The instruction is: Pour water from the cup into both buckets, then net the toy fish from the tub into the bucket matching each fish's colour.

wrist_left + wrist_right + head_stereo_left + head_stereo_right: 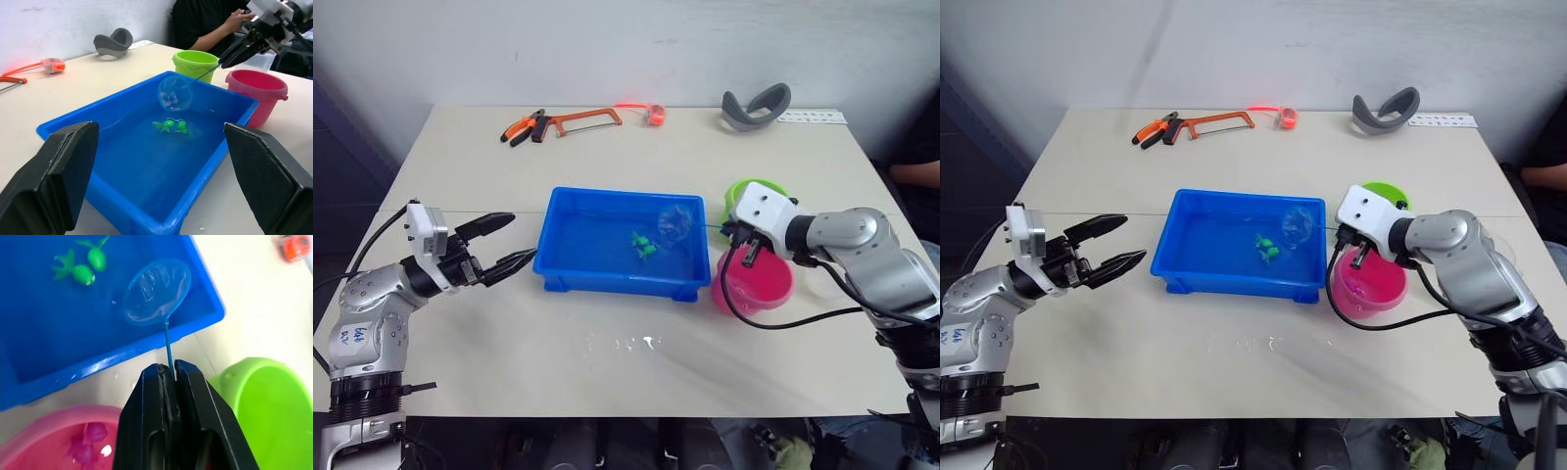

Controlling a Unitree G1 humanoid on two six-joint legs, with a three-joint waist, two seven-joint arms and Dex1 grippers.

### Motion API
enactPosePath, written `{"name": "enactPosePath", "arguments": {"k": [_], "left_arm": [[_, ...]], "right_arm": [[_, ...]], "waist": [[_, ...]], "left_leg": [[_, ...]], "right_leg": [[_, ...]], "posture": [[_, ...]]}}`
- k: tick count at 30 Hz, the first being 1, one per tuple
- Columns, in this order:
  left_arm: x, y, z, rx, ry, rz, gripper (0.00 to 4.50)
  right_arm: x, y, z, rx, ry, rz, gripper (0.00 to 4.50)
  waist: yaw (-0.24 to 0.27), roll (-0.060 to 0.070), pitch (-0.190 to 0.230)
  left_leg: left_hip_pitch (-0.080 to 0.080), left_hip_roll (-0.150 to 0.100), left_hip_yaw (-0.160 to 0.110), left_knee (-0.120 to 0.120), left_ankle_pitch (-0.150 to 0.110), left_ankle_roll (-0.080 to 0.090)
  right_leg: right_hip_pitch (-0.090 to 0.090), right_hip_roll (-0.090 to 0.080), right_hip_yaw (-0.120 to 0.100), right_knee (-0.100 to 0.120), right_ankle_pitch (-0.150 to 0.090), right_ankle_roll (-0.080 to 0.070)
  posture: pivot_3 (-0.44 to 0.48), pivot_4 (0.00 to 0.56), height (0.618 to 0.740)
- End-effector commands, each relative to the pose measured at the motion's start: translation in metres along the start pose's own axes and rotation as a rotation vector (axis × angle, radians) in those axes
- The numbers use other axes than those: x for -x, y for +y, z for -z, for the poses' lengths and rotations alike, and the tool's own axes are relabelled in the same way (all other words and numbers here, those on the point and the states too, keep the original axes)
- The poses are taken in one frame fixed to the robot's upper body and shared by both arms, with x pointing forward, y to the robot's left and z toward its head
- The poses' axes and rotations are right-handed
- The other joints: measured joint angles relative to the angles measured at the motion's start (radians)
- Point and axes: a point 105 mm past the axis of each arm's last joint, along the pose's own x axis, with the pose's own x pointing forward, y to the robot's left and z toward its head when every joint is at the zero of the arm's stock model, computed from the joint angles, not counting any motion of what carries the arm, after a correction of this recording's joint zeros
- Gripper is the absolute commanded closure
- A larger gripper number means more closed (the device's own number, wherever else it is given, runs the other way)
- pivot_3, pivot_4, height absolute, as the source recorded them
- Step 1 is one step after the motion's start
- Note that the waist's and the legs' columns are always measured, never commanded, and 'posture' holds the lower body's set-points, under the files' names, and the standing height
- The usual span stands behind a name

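Note:
The blue tub (607,282) sits mid-table holding water and two green toy fish (643,247). My right gripper (168,369) is shut on the thin handle of a small blue net (156,291). The net's hoop hangs over the tub's right end with no fish in it. Beside that end stand the lime green bucket (742,188) and the pink bucket (756,294); pink fish (88,443) lie in the pink one. A pale bit of what may be the cup (824,286) shows behind my right forearm. My left gripper (521,237) hovers open just left of the tub.
An orange hacksaw (587,119), pliers (524,127), a small red-orange object (654,114) and a grey curved band (756,106) lie along the far edge. Water drops (626,343) are spilled in front of the tub. A person (215,24) sits beyond the right side.

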Motion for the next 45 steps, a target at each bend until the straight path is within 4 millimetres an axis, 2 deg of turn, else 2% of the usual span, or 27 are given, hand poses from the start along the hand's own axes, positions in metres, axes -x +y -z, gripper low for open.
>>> {"name": "enactPosePath", "arguments": {"k": [1, 9, 14, 20, 27, 36, 45], "left_arm": [[-0.004, -0.002, -0.012, -0.033, -0.031, 0.018, 0.08], [-0.006, -0.004, -0.012, -0.031, -0.033, 0.028, 0.08], [-0.006, -0.005, -0.013, -0.031, -0.033, 0.029, 0.08], [-0.006, -0.007, -0.013, -0.03, -0.033, 0.026, 0.08], [-0.007, -0.009, -0.013, -0.026, -0.038, 0.029, 0.08], [-0.005, -0.013, -0.013, -0.024, -0.041, 0.022, 0.08], [-0.004, -0.016, -0.01, -0.014, -0.033, 0.017, 0.08]], "right_arm": [[0.007, -0.008, -0.007, 0.035, -0.001, 0.024, 4.5], [0.004, 0.013, -0.005, -0.024, 0.036, -0.119, 4.5], [0.002, 0.016, -0.007, -0.078, 0.043, -0.159, 4.5], [0.001, 0.025, -0.014, -0.32, 0.012, -0.29, 4.5], [0.0, 0.037, -0.007, -0.488, 0.049, -0.415, 4.5], [-0.002, 0.036, -0.003, -0.507, 0.052, -0.424, 4.5], [0.001, 0.035, -0.015, -0.591, -0.017, -0.456, 4.5]], "waist": [[0.0, 0.0, 0.0], [0.002, 0.0, 0.0], [0.001, 0.0, 0.0], [0.0, 0.0, 0.0], [0.0, 0.0, 0.0], [-0.001, 0.0, 0.0], [0.0, 0.0, 0.0]], "left_leg": [[0.0, 0.0, 0.0, 0.0, 0.0, 0.0], [0.0, 0.0, 0.0, 0.0, 0.0, 0.0], [0.0, 0.0, 0.0, 0.0, 0.0, 0.0], [0.0, 0.0, -0.001, 0.0, 0.0, 0.0], [0.0, 0.0, -0.001, 0.0, 0.0, 0.0], [0.0, 0.0, 0.0, 0.0, 0.0, 0.0], [0.0, 0.0, -0.001, 0.0, 0.0, -0.001]], "right_leg": [[0.0, 0.0, 0.0, 0.0, 0.0, 0.0], [0.0, 0.0, 0.001, 0.0, 0.0, 0.0], [0.0, 0.0, 0.001, 0.0, 0.0, 0.0], [0.0, 0.0, 0.001, 0.0, 0.0, 0.0], [0.0, -0.001, 0.001, 0.0, 0.0, 0.0], [0.0, 0.0, 0.001, 0.0, 0.0, 0.0], [0.0, -0.001, 0.002, 0.0, 0.0, 0.0]], "posture": [[0.0, 0.15, 0.74], [0.0, 0.15, 0.74], [0.0, 0.15, 0.74], [0.0, 0.15, 0.74], [0.0, 0.15, 0.74], [0.0, 0.15, 0.74], [0.0, 0.15, 0.74]]}}
